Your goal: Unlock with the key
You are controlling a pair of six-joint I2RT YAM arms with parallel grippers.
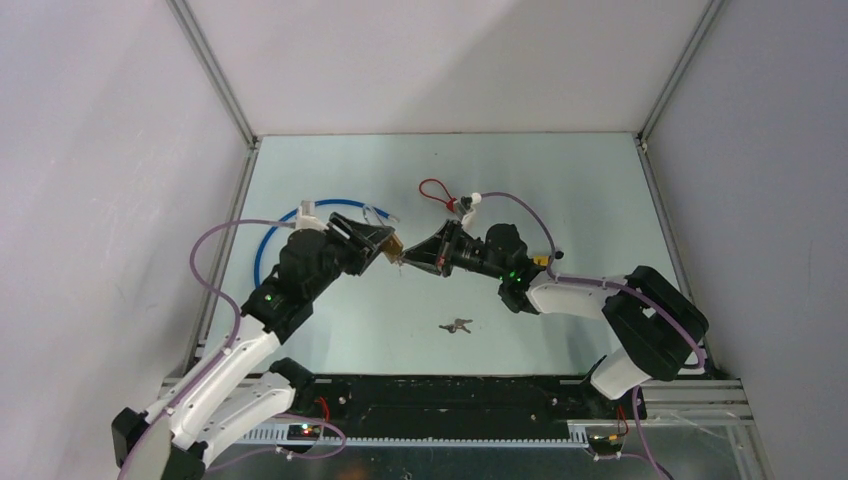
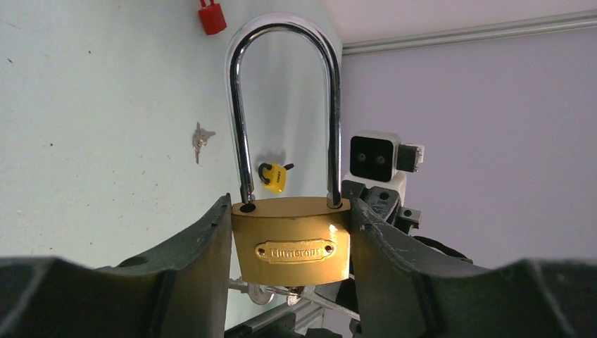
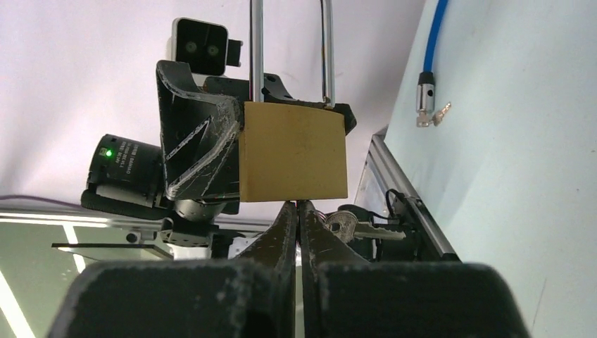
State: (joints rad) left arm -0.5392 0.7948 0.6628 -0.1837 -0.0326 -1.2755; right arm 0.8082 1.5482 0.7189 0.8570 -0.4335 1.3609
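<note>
Though the left gripper (image 2: 288,211) clamped the padlock (image 2: 292,250) mid-air btwn the 2 arms, its shackle (image 2: 281,21) sat in only one hole: already unlocked. Below, the right gripper (image 3: 297,211) was pinched together at the lock's underside; 1 key (image 3: 345,225) hung beside it, insertion unclear.

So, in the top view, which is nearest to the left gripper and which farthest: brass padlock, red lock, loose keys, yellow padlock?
1. The brass padlock: clamped in the left gripper itself.
2. The red lock: behind it, to the right.
3. The loose keys: in front of it, slightly farther than the red lock.
4. The yellow padlock: far right, beside the right arm.
</note>
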